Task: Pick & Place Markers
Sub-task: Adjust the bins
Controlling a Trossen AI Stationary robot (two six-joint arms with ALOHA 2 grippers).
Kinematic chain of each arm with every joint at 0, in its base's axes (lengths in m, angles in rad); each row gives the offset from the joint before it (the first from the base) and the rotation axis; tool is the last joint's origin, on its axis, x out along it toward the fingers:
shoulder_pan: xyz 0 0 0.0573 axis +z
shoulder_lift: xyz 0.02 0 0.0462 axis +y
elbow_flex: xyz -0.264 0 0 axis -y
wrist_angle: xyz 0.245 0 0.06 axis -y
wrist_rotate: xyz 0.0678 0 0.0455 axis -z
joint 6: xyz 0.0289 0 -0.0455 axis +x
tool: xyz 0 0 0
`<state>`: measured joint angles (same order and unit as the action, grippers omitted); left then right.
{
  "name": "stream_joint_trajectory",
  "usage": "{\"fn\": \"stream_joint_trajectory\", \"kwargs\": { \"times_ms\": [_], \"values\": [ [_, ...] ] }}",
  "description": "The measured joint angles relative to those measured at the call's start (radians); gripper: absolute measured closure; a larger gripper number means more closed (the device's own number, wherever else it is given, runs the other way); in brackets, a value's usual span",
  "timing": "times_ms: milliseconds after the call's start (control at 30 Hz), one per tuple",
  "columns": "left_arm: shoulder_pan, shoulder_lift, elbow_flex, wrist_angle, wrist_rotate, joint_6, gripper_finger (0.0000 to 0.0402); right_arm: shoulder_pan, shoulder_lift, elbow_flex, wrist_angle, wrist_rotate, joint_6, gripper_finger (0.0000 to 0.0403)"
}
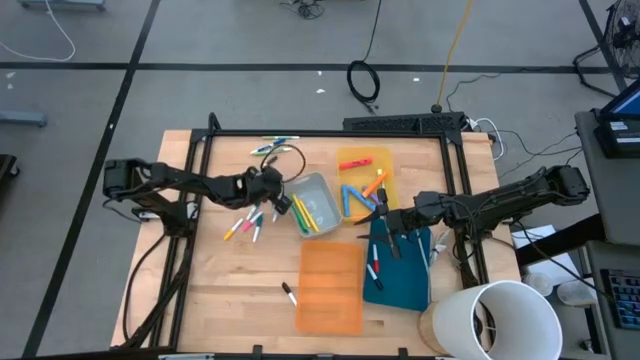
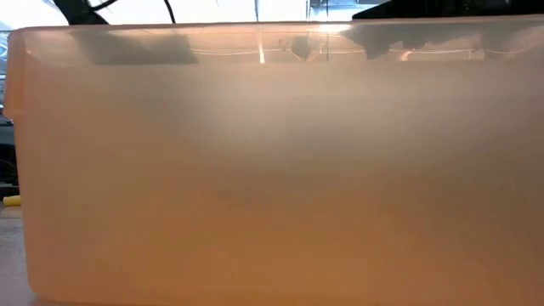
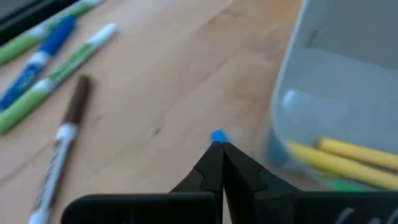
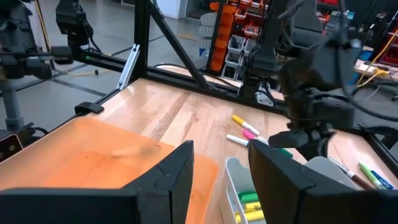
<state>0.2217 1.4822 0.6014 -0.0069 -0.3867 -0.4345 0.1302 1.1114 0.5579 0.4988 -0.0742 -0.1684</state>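
No marker between their tips, left jaws clenched beside grey tray (image 3: 348, 81).

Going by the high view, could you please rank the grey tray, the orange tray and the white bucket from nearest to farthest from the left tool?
From the left tool:
1. Grey tray, right beside it, toward the table's middle.
2. Orange tray, at the front edge.
3. White bucket, at the front right corner.

A wooden table (image 1: 220, 290) carries loose markers (image 1: 244, 225), a grey bin (image 1: 312, 190) and coloured trays (image 1: 330, 285).
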Motion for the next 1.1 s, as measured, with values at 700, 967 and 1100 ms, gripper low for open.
{"fn": "stream_joint_trajectory", "kwargs": {
  "times_ms": [700,967,1100],
  "values": [
    [-0.206,0.011,0.000,0.175,-0.147,-0.065,0.0399,0.000,0.000,0.000,0.003,0.000,0.007,0.0261],
    [-0.047,0.011,0.000,0.244,-0.106,0.070,0.0393,0.000,0.000,0.000,0.006,0.000,0.007,0.0261],
    [0.013,0.011,0.000,0.283,-0.057,0.123,0.0397,0.000,0.000,0.000,0.005,0.000,0.007,0.0261]
  ]
}}
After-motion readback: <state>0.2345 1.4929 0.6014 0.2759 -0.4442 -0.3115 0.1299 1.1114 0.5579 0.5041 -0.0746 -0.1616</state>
